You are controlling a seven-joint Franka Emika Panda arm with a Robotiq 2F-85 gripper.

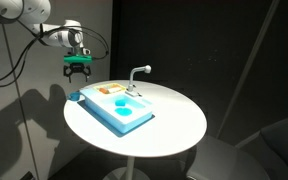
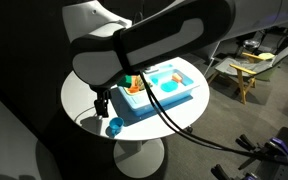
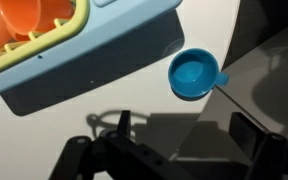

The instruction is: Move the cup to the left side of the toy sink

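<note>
The tiny bright blue cup point(image 3: 192, 74) stands upright and empty on the white round table point(image 1: 174, 125), just off one end of the light blue toy sink point(image 3: 84, 50) and close to the table's edge. It shows in both exterior views point(image 1: 74, 97) point(image 2: 114, 125). The toy sink point(image 1: 119, 108) point(image 2: 162, 90) lies flat mid-table, with its curved white-grey faucet point(image 1: 139, 72) at the far side. My gripper point(image 3: 184, 132) is open and empty. It hangs above the cup without touching it point(image 1: 77, 72) point(image 2: 102, 104).
An orange piece point(image 3: 24, 20) sits in the sink's pale yellow section, next to the cup's end. The table rim point(image 2: 94, 135) is right beside the cup. A wooden chair point(image 2: 246, 68) and clutter stand beyond the table. Dark curtains hang behind.
</note>
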